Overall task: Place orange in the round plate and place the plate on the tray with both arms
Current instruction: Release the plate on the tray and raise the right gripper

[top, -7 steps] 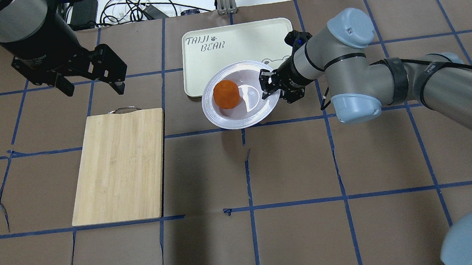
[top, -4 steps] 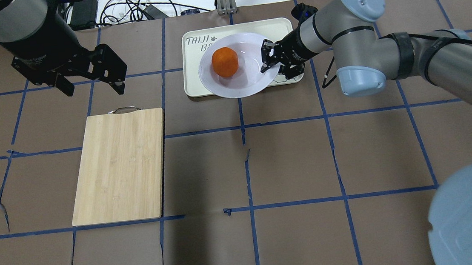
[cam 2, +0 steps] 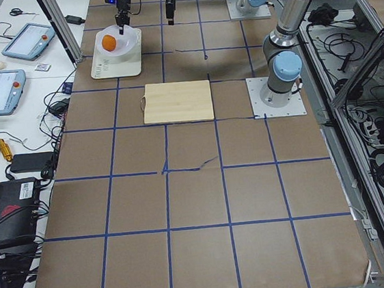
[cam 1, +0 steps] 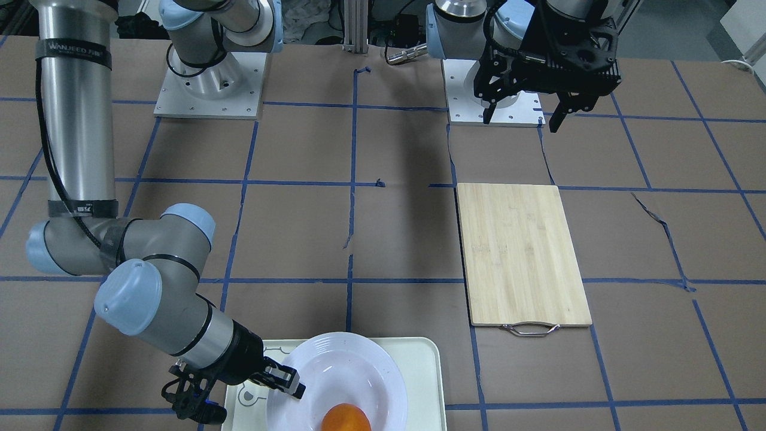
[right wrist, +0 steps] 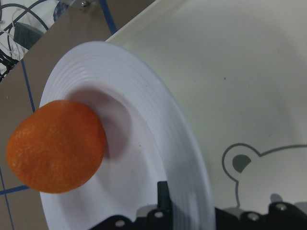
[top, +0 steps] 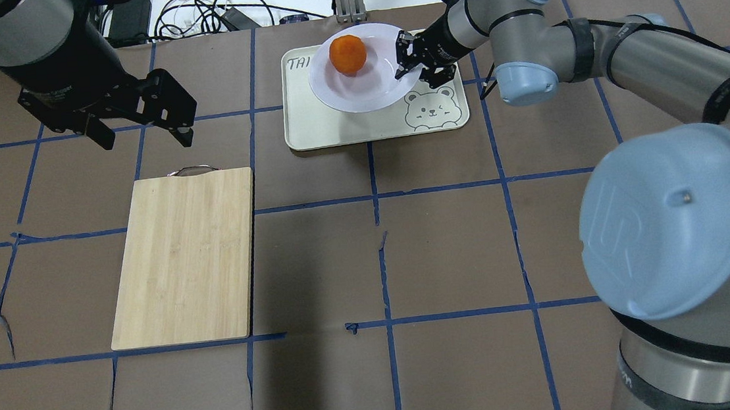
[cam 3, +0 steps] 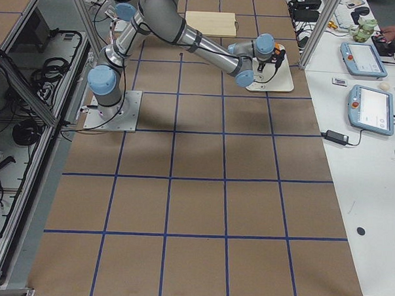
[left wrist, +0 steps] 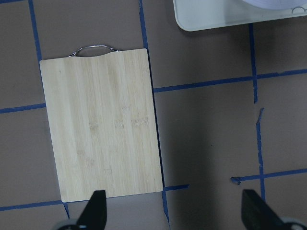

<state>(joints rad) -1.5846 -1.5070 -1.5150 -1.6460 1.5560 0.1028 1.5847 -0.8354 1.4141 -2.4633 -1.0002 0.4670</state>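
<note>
The orange [top: 349, 54] lies in the white round plate [top: 371, 89], toward its left side. My right gripper [top: 407, 64] is shut on the plate's right rim and holds it over the far part of the pale tray [top: 331, 125]. The bear face [top: 428, 108] in the tray's corner is uncovered. The right wrist view shows the orange [right wrist: 55, 143], the ridged plate rim [right wrist: 158, 120] and the tray [right wrist: 249, 72] beneath. I cannot tell whether plate and tray touch. My left gripper [top: 148, 143] hangs open and empty, left of the tray.
A bamboo cutting board [top: 184, 257] with a metal handle lies left of centre, below my left gripper [left wrist: 175, 215]. Cables and boxes sit on the white bench past the table's far edge. The right arm's large elbow [top: 670, 218] fills the lower right of the overhead view.
My right gripper carried the plate with the orange away from the robot, from the tray's near edge to over its far part. The left arm stayed still.
</note>
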